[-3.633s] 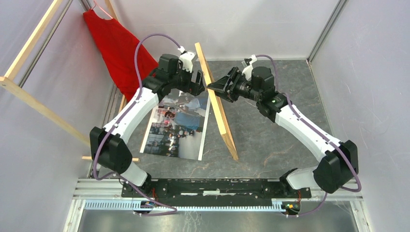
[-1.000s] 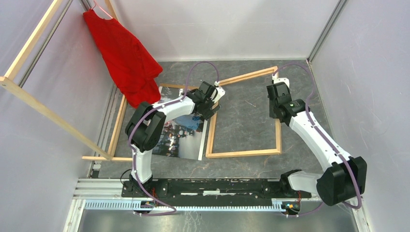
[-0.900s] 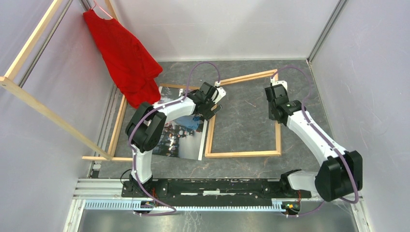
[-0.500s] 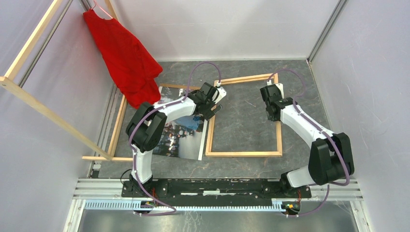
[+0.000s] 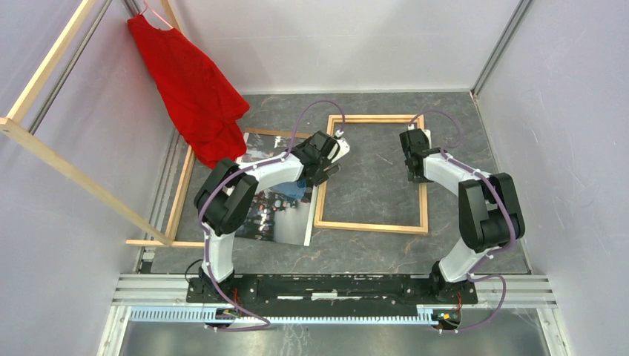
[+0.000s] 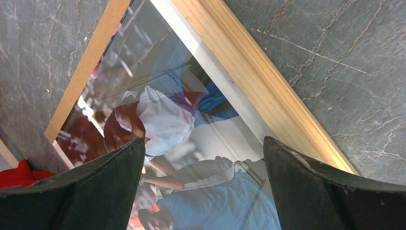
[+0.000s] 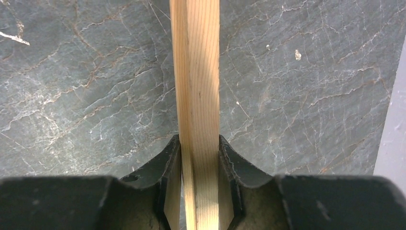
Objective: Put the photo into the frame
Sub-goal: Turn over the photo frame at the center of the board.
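The frame [image 5: 369, 226], thin light wood, lies flat on the dark stone table right of centre. My right gripper [image 5: 417, 172] is shut on its right bar; in the right wrist view the jaws [image 7: 199, 143] clamp that bar [image 7: 197, 72] from both sides. The photo [image 5: 271, 211], showing people in blue and red, lies face up to the left of the frame, its right edge against the frame's left bar. My left gripper [image 5: 326, 169] hovers open over that edge. In the left wrist view the fingers [image 6: 91, 191] stand wide apart above the photo [image 6: 167, 124], beside the frame bar [image 6: 253, 86].
A brown backing board [image 5: 179, 194] lies under the photo, its edge also in the left wrist view [image 6: 88, 60]. A red garment [image 5: 193, 81] hangs at the back left over the board's corner. Long wooden rack bars [image 5: 67, 167] slant along the left wall.
The frame has swung round and now lies square on the table, with my right gripper having moved right along with it. The left gripper has come down and stays open.
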